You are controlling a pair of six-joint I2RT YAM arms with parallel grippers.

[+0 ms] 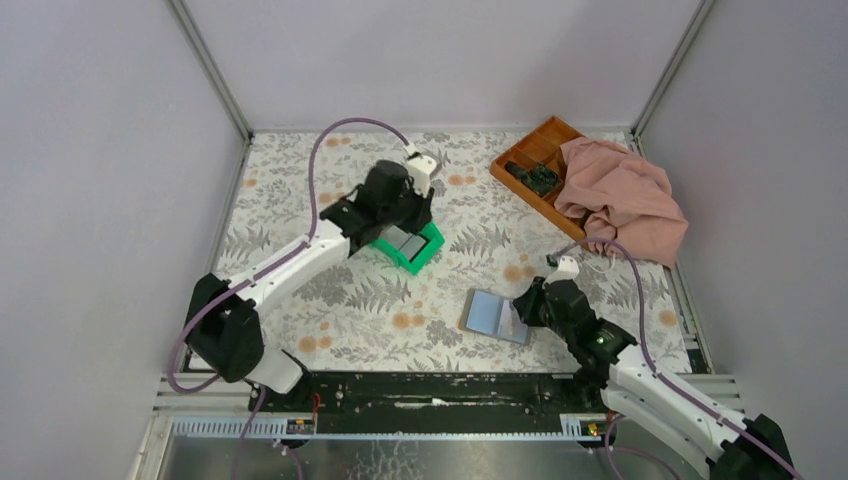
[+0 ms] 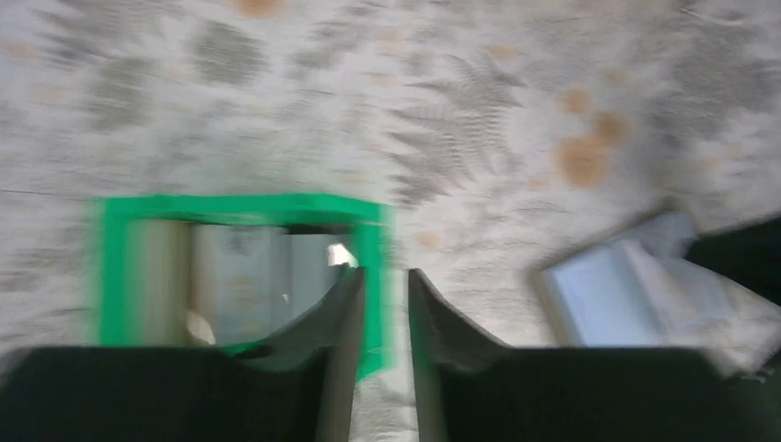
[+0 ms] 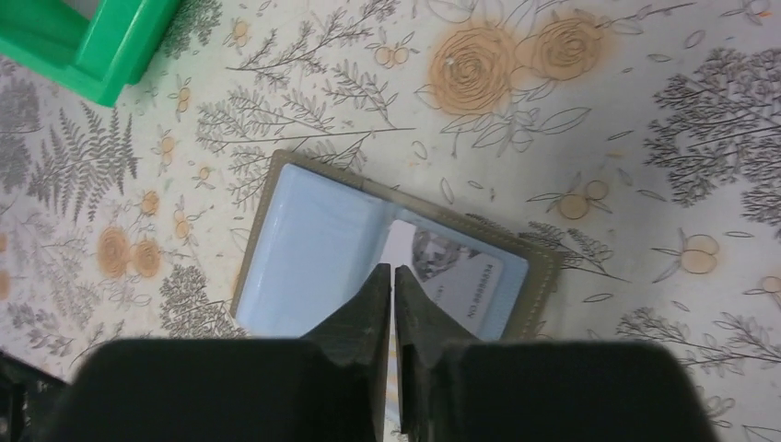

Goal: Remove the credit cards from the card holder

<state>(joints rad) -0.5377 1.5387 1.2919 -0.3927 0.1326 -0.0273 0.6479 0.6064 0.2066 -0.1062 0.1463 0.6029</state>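
The card holder (image 1: 488, 312) lies open on the floral table, pale blue inside with a tan stitched border (image 3: 304, 249). A printed credit card (image 3: 470, 285) sits in its right pocket. A whitish card (image 3: 402, 241) sticks up at the fold, and my right gripper (image 3: 394, 270) is shut above it with only a thin slit between the jaws. My left gripper (image 2: 385, 276) hovers open and blurred over the right wall of the green bin (image 2: 241, 210). Greyish and tan cards (image 2: 239, 281) lie in that bin. Nothing is between the left fingers. The card holder (image 2: 635, 285) shows at right.
An orange-brown compartment tray (image 1: 530, 160) with dark items stands at the back right, partly under a pink cloth (image 1: 625, 195). The green bin (image 1: 425, 250) sits mid-table under the left arm. Grey walls enclose the table on three sides.
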